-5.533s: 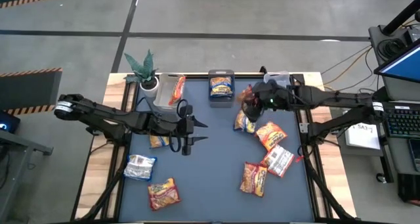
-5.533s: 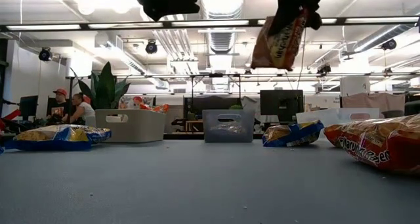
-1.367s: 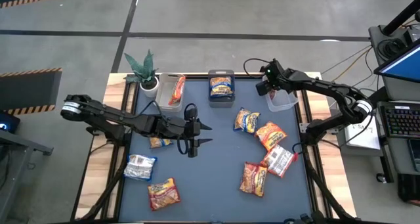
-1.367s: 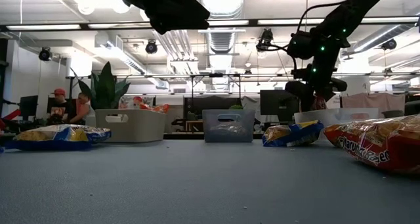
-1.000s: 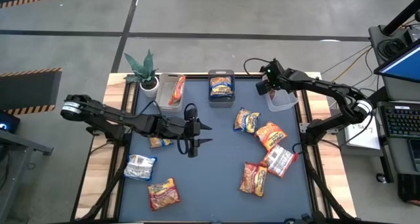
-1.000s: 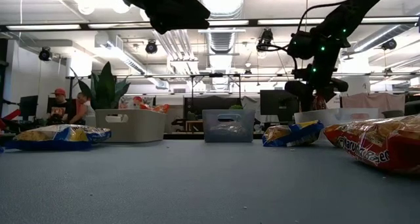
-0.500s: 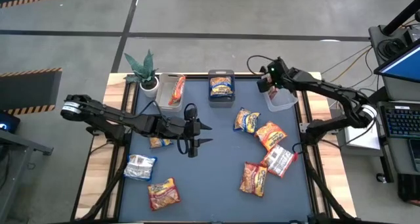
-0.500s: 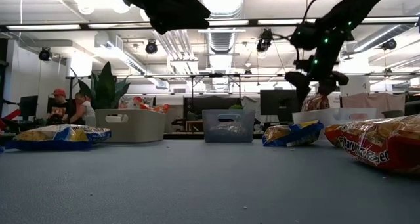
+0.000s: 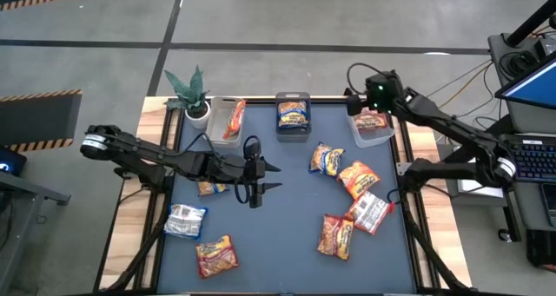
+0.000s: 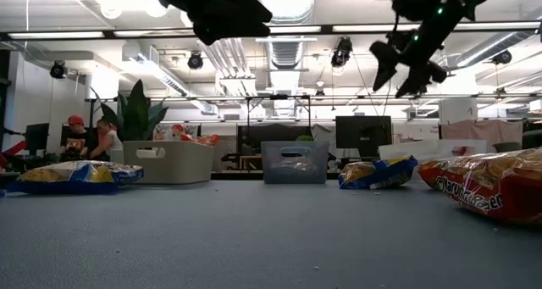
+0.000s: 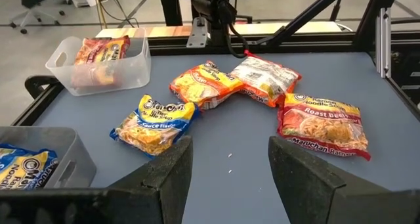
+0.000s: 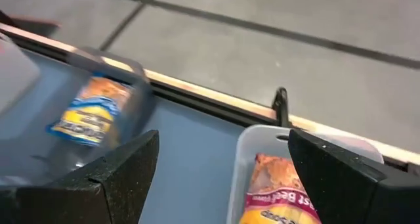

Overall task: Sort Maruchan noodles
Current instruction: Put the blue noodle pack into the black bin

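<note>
Above the far-right bin (image 9: pixel 375 133): right gripper (image 9: pixel 366 95) open, empty | red-orange packet (image 9: pixel 372 121) (crinkled) lies inside | left gripper (image 9: pixel 265 176) part open mid-table.

Blue-yellow packet (image 12: pixel 87 110) in the middle bin (image 12: pixel 134 86): smeared, print unreadable. Red packet (image 12: pixel 281 198) in the far-right bin (image 12: pixel 262 137): cut off by the frame edge. Red packet (image 10: pixel 495 186) in the low view: cropped at the right. Packet (image 9: pixel 211 188) beside the left arm: partly covered. Left claw (image 10: pixel 222 13) in the low view: cut off at the top.
</note>
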Controlling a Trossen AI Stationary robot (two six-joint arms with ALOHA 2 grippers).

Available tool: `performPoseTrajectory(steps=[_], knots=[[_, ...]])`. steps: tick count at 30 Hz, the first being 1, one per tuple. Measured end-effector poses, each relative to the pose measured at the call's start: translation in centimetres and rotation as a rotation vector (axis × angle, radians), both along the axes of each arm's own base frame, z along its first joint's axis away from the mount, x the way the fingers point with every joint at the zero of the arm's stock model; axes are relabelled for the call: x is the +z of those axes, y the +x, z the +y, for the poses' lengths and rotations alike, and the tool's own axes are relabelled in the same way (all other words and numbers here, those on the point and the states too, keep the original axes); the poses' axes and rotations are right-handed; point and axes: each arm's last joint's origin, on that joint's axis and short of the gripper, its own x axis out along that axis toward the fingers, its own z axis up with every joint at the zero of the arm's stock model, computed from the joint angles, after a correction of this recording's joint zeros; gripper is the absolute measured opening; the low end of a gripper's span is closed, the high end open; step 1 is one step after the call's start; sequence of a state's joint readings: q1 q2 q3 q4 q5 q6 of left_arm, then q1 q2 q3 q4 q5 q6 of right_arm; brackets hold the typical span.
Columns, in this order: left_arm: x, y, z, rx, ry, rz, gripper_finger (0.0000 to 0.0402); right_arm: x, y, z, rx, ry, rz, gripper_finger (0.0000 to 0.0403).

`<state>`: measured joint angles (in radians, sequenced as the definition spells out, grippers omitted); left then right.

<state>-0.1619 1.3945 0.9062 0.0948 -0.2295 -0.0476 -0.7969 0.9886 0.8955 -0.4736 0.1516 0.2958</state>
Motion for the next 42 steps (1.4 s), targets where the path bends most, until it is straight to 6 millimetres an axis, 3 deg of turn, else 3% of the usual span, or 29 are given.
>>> performPoseTrajectory(steps=[10,21,42], knots=[[0.3,0.2,-0.1,0.009,-0.032,-0.043,0.0182,2.8,-0.2,4.4,0.157,-0.099,-0.117,0.0327],[-1.6,1.9,-0.4,0.020,-0.069,-0.043,0.0182,2.5,1.1,8.6,0.387,-0.152,-0.224,0.0327],[-1.4,1.8,-0.4,0.038,-0.120,-0.052,0.0182,2.1,2.1,9.5,0.478,-0.220,-0.245,0.0327]])
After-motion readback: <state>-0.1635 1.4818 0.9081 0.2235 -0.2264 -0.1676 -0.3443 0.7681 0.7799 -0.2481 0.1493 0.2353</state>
